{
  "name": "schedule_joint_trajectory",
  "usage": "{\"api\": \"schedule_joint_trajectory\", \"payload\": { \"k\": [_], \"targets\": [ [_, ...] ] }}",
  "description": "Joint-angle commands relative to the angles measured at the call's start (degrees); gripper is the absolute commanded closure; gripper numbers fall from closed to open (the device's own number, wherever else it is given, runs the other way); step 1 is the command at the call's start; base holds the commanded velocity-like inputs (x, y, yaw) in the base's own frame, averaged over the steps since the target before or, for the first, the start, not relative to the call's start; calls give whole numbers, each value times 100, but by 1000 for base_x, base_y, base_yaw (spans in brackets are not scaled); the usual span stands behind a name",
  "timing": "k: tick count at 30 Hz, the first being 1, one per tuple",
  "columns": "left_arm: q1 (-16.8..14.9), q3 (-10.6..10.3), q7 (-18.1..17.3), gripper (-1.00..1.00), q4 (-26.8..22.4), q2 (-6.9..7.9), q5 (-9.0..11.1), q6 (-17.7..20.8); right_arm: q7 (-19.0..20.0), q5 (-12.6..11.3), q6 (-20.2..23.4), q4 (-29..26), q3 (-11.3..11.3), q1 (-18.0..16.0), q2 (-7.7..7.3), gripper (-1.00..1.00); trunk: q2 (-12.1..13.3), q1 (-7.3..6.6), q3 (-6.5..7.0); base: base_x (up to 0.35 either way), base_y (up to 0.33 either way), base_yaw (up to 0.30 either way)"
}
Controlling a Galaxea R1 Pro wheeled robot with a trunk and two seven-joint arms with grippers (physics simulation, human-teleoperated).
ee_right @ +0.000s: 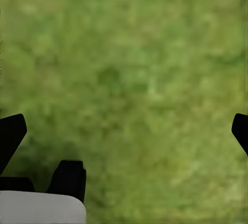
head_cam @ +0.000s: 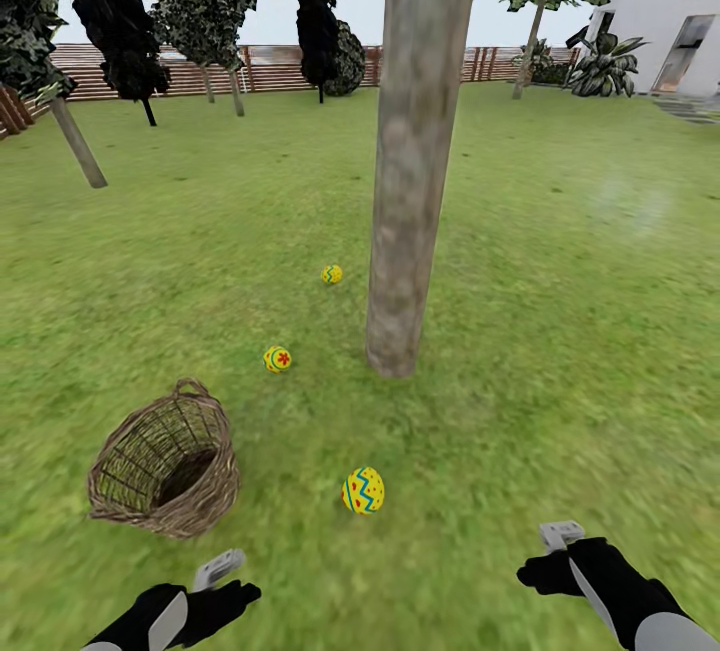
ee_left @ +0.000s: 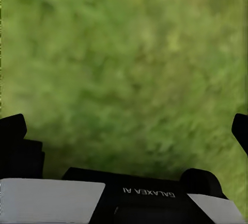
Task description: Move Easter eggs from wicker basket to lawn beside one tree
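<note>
Beside the tree point(head_cam: 410, 181) lie three eggs point(head_cam: 363, 490), basket point(head_cam: 165, 461) empty.

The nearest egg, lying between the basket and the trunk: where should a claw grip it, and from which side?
Grip the nearest egg across its narrow middle, coming straight down from above. It lies free on the lawn, clear of the basket, so nothing blocks a top approach. The left claw looks closest.

Three Easter eggs point(head_cam: 363, 490) point(head_cam: 277, 359) point(head_cam: 332, 274) on lawn point(head_cam: 560, 311) beside tree point(head_cam: 410, 161), tipped wicker basket point(head_cam: 165, 461) nearby
</note>
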Motion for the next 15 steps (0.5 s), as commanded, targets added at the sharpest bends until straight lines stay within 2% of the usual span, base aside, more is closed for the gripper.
{"api": "schedule_joint_trajectory", "payload": {
  "k": [1,8,15],
  "targets": [
    [-1,47,52,-100,-8,-19,-1,44,37,64,22,-11,2,-1,0,-100,39,-23,14,0,0,0],
    [-1,63,136,-100,-8,-29,29,53,33,69,22,-10,9,-1,21,-100,320,-177,140,0,0,0],
    [-1,59,140,-100,9,-100,15,75,33,77,22,-8,13,-1,53,-100,601,-330,265,0,0,0]
  ]
}}
